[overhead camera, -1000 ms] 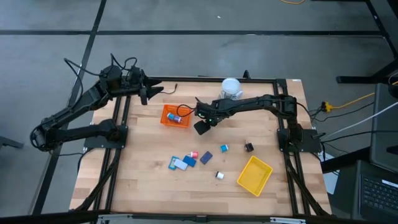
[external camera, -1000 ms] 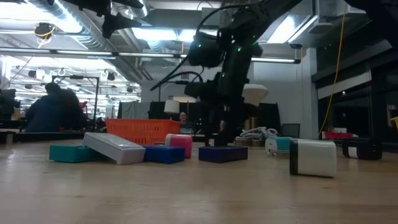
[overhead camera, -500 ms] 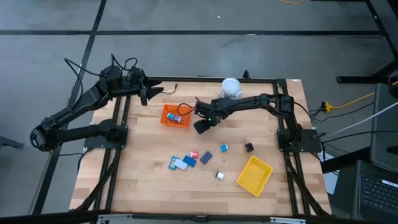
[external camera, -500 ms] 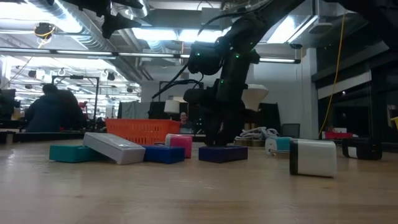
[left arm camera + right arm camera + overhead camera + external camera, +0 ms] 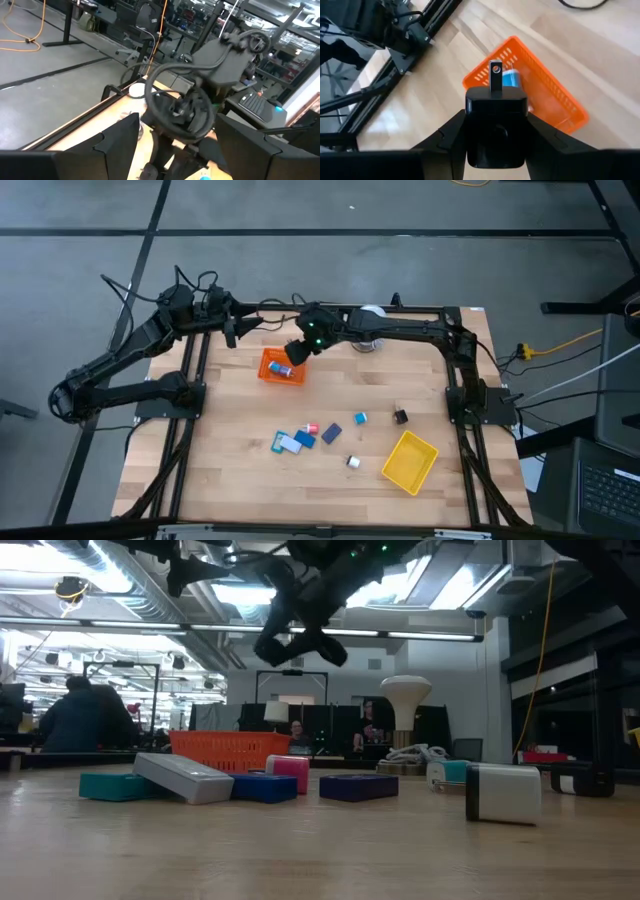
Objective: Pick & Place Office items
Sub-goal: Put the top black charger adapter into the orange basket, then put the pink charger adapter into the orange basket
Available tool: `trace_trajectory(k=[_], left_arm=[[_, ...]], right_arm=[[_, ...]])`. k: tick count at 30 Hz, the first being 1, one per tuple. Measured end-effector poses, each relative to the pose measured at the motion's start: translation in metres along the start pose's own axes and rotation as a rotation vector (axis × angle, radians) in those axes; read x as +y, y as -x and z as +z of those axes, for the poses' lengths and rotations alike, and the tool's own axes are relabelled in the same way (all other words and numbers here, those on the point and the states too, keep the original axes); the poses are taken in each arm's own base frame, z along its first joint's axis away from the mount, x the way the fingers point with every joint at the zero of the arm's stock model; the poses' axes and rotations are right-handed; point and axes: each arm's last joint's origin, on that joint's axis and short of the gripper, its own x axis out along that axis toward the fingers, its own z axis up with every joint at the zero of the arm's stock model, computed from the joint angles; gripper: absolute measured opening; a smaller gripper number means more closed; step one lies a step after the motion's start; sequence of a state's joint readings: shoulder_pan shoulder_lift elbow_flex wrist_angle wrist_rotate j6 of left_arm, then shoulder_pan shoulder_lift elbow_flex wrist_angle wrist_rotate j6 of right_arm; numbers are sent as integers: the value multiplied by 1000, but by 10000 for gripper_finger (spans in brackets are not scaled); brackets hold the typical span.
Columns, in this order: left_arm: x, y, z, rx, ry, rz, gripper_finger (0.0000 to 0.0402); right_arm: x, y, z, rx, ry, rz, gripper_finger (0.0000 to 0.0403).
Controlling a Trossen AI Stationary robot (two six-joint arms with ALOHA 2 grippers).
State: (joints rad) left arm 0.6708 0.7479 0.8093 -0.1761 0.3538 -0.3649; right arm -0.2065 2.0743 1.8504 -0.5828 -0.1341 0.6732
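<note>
My right gripper (image 5: 298, 348) hangs high over the far rim of the orange mesh tray (image 5: 281, 367), shut on a black block with a metal prong (image 5: 496, 125). A light blue item (image 5: 511, 80) lies in that tray. More office items lie mid-table: a teal, white, navy and pink cluster (image 5: 298, 440), a navy block (image 5: 331, 433), a light blue piece (image 5: 360, 418), a black clip (image 5: 400, 417) and a small white block (image 5: 353, 462). My left gripper (image 5: 235, 330) waits open at the far left corner, raised off the table. My right gripper pinches the black block by its two opposite sides (image 5: 470, 131) between its two fingers (image 5: 447, 137). The fingers slant down from the table's right side. The block is lifted clear above the orange tray, its prong (image 5: 495, 75) pointing away from the gripper.
A yellow mesh tray (image 5: 409, 461) lies near the right front. A white bulb-shaped lamp (image 5: 372, 313) stands at the far edge, partly behind my right arm. Black frame rails run along the table's edges. In the low view, people sit in the room beyond (image 5: 85, 715).
My right gripper has risen from the table beside the orange tray and swung toward the far left, tipping less steeply, with the black block lifted clear; it now hangs over the tray's far rim.
</note>
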Motion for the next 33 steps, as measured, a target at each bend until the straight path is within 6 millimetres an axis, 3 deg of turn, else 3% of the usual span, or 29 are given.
trace_trajectory(k=[7,10,12,16,20,27,33], left_arm=[[0,0,0,1,-9,2,255],[0,0,0,1,-9,0,255],[0,0,0,0,-10,0,255],[0,0,0,0,-9,3,255],[0,0,0,0,-9,3,255],[0,0,0,-1,-10,3,255],[3,-3,-4,37,-14,17,255]], right_arm=[[-22,-54,-15,127,-18,-7,146],[-22,-63,-16,147,-20,61,146],[-20,-63,-14,134,-20,81,180],[-24,-63,-12,132,-46,69,295],[-28,-61,-9,134,-66,76,341],[-17,-37,7,54,-45,165,298],[0,16,33,-124,37,261,215]])
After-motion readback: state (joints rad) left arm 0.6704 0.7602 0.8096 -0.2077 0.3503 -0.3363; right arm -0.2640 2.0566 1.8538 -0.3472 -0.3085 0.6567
